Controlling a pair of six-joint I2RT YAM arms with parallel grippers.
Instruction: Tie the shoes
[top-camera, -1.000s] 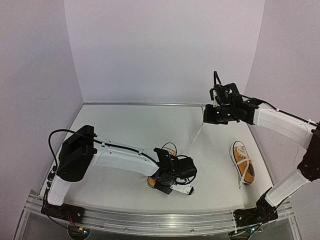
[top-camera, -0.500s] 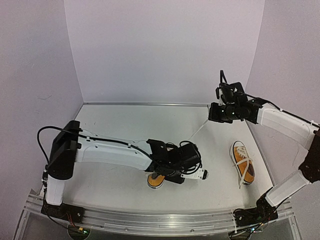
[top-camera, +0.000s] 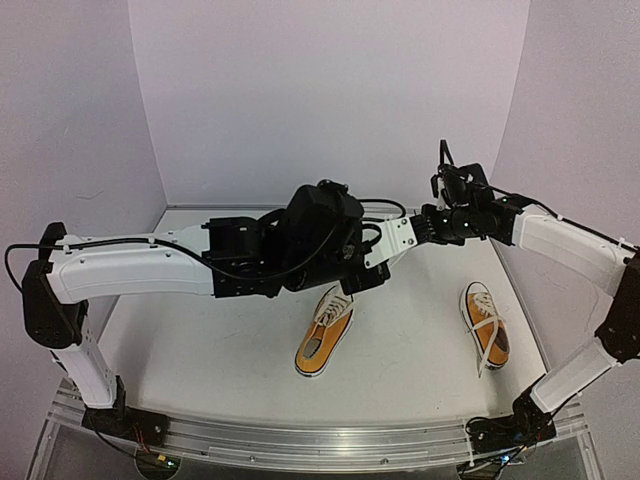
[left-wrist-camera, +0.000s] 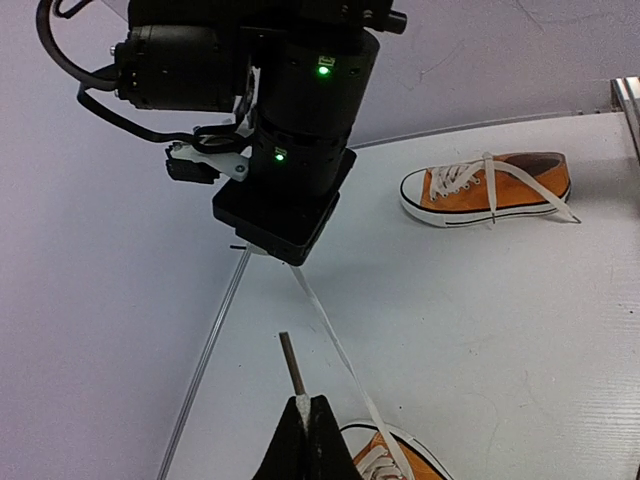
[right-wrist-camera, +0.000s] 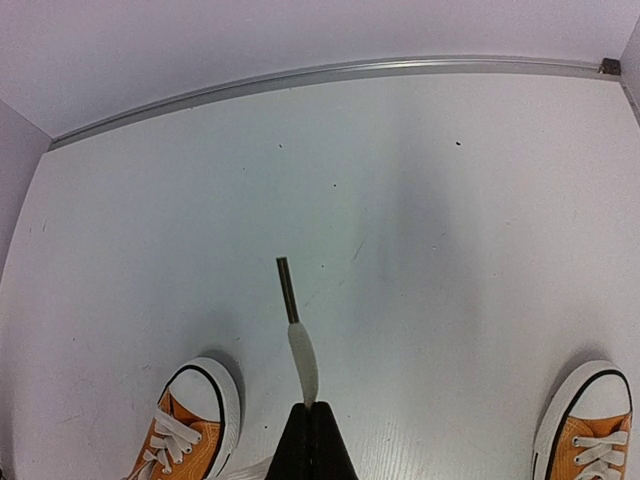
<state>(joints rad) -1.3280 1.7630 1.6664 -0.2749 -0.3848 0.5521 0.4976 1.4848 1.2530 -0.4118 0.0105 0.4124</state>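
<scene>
Two orange sneakers with white toe caps lie on the white table: one at the centre (top-camera: 325, 343), one at the right (top-camera: 485, 325). My left gripper (top-camera: 410, 233) is raised above the table, right beside my right gripper (top-camera: 432, 222). In the left wrist view the left gripper (left-wrist-camera: 308, 402) is shut on a white lace end whose dark aglet (left-wrist-camera: 291, 364) sticks out. A second lace (left-wrist-camera: 335, 340) runs taut from the right gripper's black body (left-wrist-camera: 300, 150) down to the centre shoe (left-wrist-camera: 390, 460). In the right wrist view the right gripper (right-wrist-camera: 313, 407) is shut on a lace end (right-wrist-camera: 303, 360) with its aglet showing.
The right shoe also shows in the left wrist view (left-wrist-camera: 490, 190), laces loose across it. Both toe caps show in the right wrist view, the centre shoe's (right-wrist-camera: 190, 425) and the right shoe's (right-wrist-camera: 590, 425). Lilac walls close the back and sides. A metal rail (top-camera: 320, 440) runs along the near edge.
My left arm has risen from low beside the centre shoe and swung up and back right, carrying a lace end next to the right gripper. The right gripper has barely moved.
</scene>
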